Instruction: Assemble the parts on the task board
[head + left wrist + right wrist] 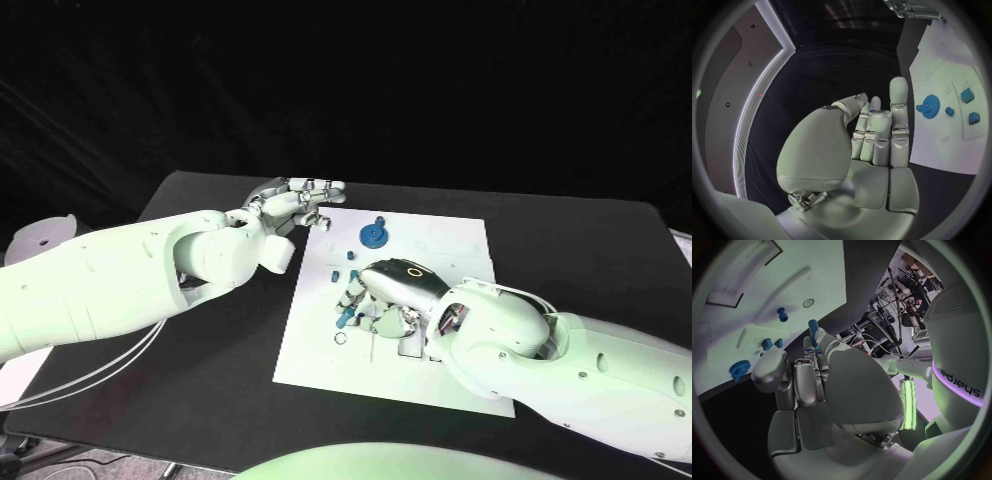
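Note:
The white task board [447, 235] lies in the middle of the black table. My right hand [387, 290] hovers over the board's left half and pinches a blue peg [813, 329] in its fingertips; the peg's end [346, 319] shows just below the fingers. My left hand [296, 205] is at the board's far left corner, fingers mostly extended, with nothing held between thumb and fingers. A blue gear [374, 235] sits on the board's far side. Small blue pieces [353, 256] lie near it.
Other loose blue blocks [967, 95] and a short blue peg [782, 315] sit on the board. A round hole [808, 303] and rectangular recesses [729, 285] mark the plate. Black table [577, 230] runs right of the board.

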Controlling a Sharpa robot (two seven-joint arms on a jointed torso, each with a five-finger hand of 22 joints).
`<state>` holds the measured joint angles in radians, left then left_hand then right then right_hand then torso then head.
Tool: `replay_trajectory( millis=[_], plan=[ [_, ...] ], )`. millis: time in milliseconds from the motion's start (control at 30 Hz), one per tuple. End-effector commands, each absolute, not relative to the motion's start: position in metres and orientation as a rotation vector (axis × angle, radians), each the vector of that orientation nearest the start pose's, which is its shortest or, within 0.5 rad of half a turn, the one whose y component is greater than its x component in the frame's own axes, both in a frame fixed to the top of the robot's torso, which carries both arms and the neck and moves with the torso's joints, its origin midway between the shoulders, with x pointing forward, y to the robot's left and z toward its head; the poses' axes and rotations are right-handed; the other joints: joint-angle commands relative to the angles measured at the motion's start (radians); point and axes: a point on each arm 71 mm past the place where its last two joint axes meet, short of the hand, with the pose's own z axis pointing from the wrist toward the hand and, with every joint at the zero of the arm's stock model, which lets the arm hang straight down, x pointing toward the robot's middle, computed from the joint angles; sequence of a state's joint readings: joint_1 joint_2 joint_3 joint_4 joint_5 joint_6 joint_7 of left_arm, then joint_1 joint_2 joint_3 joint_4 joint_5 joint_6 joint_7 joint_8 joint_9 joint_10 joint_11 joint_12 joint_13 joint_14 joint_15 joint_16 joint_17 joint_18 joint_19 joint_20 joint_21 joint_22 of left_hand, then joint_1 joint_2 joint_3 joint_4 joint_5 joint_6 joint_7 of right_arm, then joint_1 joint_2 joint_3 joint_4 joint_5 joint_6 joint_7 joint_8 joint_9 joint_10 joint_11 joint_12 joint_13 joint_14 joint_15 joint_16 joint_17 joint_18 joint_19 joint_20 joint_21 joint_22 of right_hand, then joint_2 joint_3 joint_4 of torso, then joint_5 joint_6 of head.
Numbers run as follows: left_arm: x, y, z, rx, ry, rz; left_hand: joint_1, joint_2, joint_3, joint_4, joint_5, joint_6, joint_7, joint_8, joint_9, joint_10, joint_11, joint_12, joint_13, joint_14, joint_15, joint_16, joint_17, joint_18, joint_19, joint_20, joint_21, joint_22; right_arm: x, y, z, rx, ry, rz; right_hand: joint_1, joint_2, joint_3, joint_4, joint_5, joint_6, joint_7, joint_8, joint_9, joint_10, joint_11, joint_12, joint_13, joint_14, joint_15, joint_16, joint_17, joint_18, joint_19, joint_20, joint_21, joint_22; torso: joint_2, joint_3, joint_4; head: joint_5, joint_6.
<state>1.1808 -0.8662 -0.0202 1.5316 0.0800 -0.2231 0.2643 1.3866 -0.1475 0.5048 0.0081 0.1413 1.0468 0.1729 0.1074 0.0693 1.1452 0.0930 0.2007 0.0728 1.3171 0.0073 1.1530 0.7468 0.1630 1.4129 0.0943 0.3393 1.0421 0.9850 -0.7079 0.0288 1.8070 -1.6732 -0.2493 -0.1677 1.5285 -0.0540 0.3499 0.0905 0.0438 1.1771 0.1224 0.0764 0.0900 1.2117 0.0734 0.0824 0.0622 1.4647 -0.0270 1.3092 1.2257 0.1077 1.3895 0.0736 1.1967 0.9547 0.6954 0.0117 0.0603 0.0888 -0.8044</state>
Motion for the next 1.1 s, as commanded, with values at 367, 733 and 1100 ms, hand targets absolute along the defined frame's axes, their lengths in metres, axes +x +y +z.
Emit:
replay_trajectory(
  millis=[367,733,1100],
  plan=[
    [0.484,0.209,-0.188,-1.271,1.55,-1.606,-0.007,-0.001,-0.004,-0.002,0.005,-0.003,0.002,0.002,-0.001,-0.002,0.003,0.002,0.001,-0.006,-0.002,-0.006,-0.001,0.012,-0.006,0.0,-0.004,-0.001,0.363,-0.051,-0.237,-0.503,1.78,0.991,0.002,-0.004,0.02,-0.012,0.006,-0.003,0.008,-0.005,0.0,0.021,-0.01,-0.009,0.003,0.049,0.004,0.004,-0.002,0.006,-0.001,0.005,0.004,-0.002,0.001,0.0021,-0.0018,0.007,-0.006],
    [0.484,0.209,-0.188,-1.271,1.551,-1.607,-0.007,-0.001,-0.004,-0.002,0.005,-0.003,0.002,0.002,-0.001,-0.002,0.003,0.002,0.001,-0.006,-0.002,-0.006,-0.001,0.012,-0.006,0.0,-0.004,-0.001,0.366,-0.05,-0.242,-0.534,1.79,0.921,-0.008,-0.009,0.025,-0.014,0.006,-0.003,0.009,-0.006,0.001,0.021,-0.009,-0.012,0.003,0.049,0.006,0.004,-0.003,0.006,-0.002,0.007,0.004,-0.002,0.001,0.0023,-0.0023,0.008,-0.01],
    [0.484,0.21,-0.189,-1.272,1.551,-1.604,-0.007,-0.001,-0.004,-0.002,0.005,-0.003,0.002,0.002,-0.001,-0.002,0.003,0.002,0.001,-0.006,-0.002,-0.006,-0.001,0.012,-0.006,0.0,-0.004,-0.001,0.368,-0.052,-0.238,-0.526,1.724,0.864,-0.015,-0.012,0.028,-0.015,0.006,-0.002,0.008,-0.006,0.001,0.023,-0.009,-0.013,0.003,0.048,0.006,0.002,-0.006,0.007,-0.002,0.007,0.003,-0.003,0.001,0.002,-0.0017,0.008,-0.009]
  ],
)
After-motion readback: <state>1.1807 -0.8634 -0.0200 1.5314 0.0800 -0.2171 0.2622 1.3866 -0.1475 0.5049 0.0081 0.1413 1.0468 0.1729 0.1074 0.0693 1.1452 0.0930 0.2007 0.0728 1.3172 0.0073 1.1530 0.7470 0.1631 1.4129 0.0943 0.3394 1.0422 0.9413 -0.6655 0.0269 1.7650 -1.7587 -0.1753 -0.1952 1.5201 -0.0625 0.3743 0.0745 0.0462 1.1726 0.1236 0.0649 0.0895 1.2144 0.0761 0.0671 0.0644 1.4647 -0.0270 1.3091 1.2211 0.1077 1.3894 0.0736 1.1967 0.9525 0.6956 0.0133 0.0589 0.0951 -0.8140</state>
